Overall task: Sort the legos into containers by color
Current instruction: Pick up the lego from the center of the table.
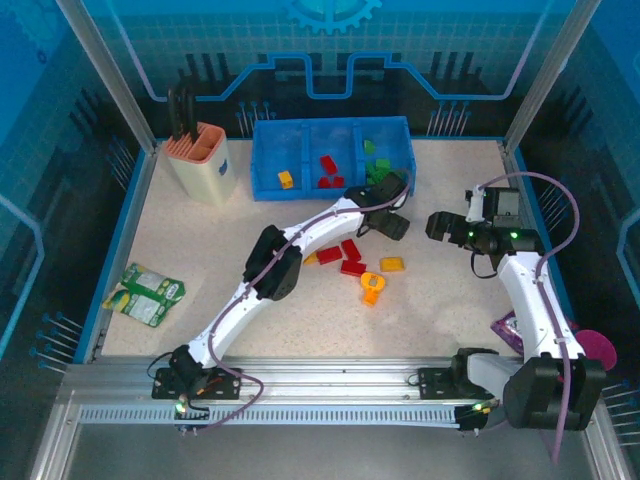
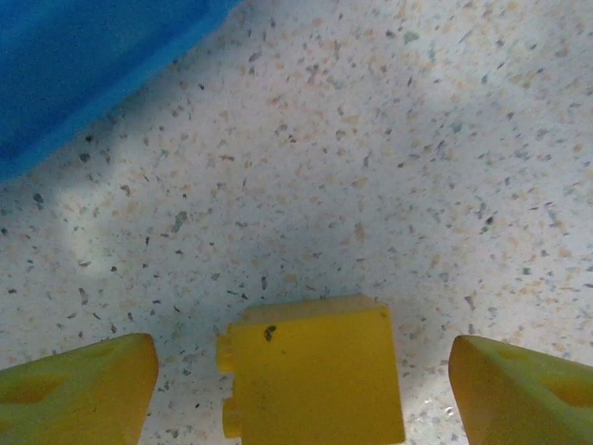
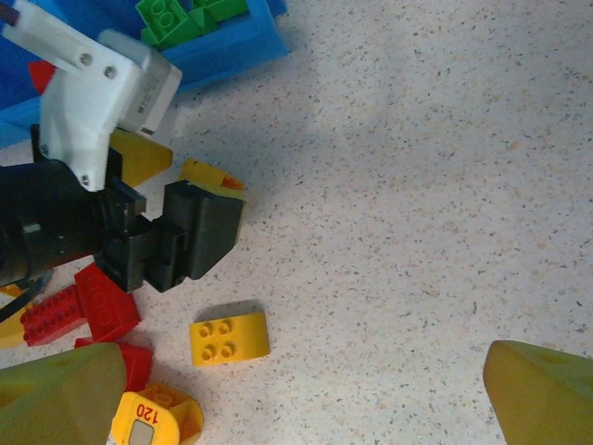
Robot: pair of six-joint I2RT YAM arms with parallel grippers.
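Left gripper [image 2: 301,350] is held wide open; yellow brick [image 2: 315,380] is bracketed by its fingers [image 2: 83,389], touched by neither, on the table [image 2: 389,167] near the blue tray [image 2: 83,65]. Right gripper [image 3: 306,371] is spread wide, nothing gripped.

A blocky yellow plastic lego brick [image 2: 315,375] lies at bottom centre on the speckled tabletop [image 2: 371,167], between the left pincer [image 2: 301,399] and its spread yellow-green fingertips [image 2: 79,389], touching neither, with a blue plastic tray wall [image 2: 83,65] at upper left.

Bare tabletop [image 1: 190,235] lies open along the left edge between the utensil holder [image 1: 203,165] in the far left corner and the snack packet [image 1: 147,293]. At the centre, the left arm [image 1: 310,232] and loose legos [image 1: 352,267] block passage; the blue tray [image 1: 300,193] walls the far edge.
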